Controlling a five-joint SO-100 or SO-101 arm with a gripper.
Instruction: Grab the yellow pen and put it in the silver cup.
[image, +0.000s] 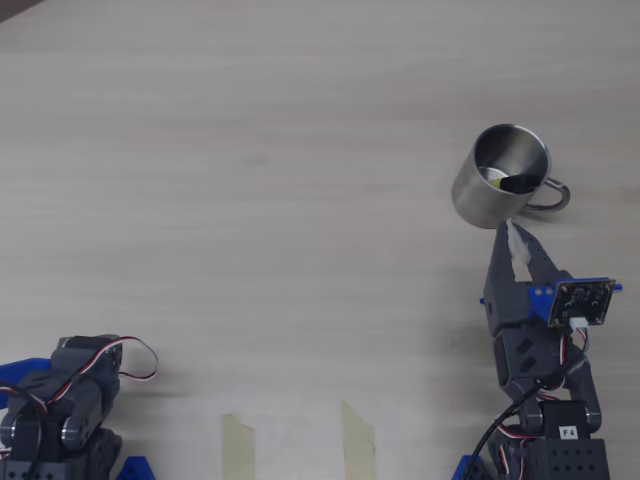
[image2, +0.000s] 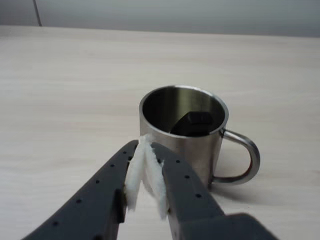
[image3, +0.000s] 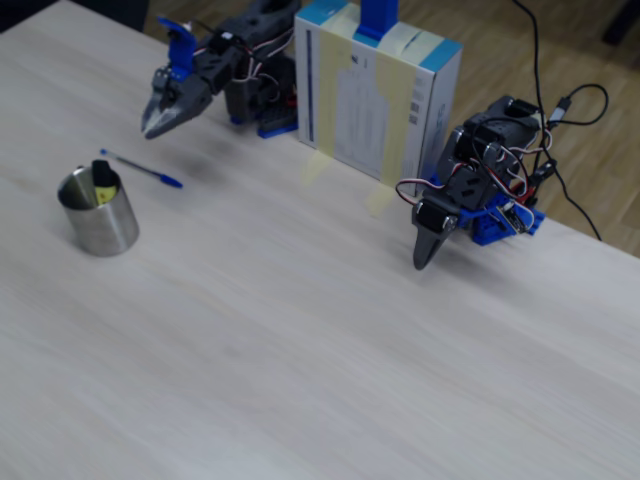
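Observation:
The silver cup (image: 478, 203) stands upright on the wooden table, its handle to the right in the overhead view. The yellow pen (image: 497, 178) stands inside it, black cap up; the cap shows in the wrist view (image2: 192, 123) and the yellow body in the fixed view (image3: 103, 186). My gripper (image: 505, 230) is shut and empty, its tip just short of the cup's near wall (image2: 200, 150). In the wrist view the gripper's (image2: 145, 143) white pads are pressed together. In the fixed view my gripper (image3: 152, 128) hangs above and behind the cup (image3: 100, 225).
A thin blue ballpoint pen (image3: 140, 168) lies on the table between cup and arm base. A second arm (image3: 450, 215) rests folded at the other side, also in the overhead view (image: 70, 400). A blue-white box (image3: 375, 95) stands between the arms. Two tape strips (image: 358, 435) mark the near edge.

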